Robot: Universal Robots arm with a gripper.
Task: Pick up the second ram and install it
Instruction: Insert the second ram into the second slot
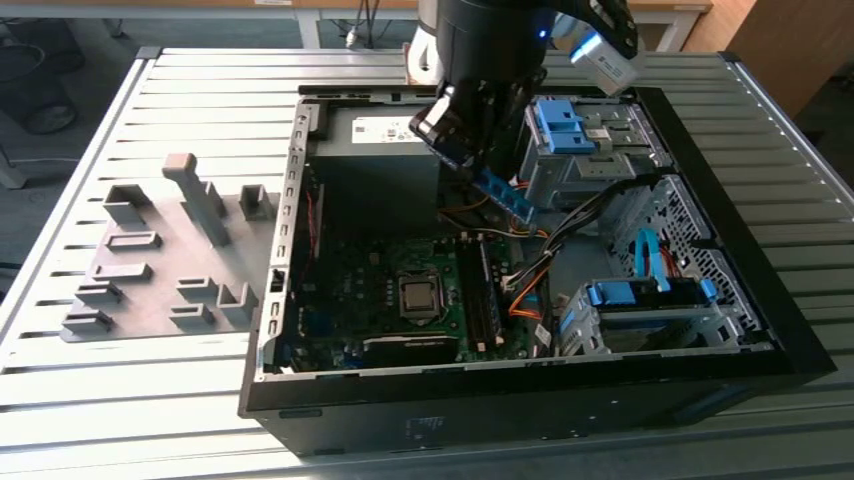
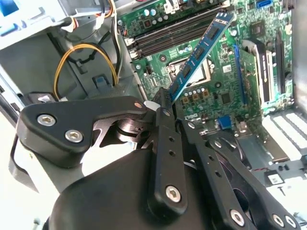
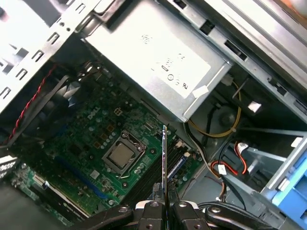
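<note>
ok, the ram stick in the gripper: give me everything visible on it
The second ram is a long, thin, flat blue circuit-board stick carrying a row of small dark chips along one face. The gripper is shut on one end of it, and the rest juts out free, tilted above the motherboard inside the open computer case. In the first wrist view it is seen edge-on, over the ram slots beside the processor socket. It is not seated in any slot.
</note>
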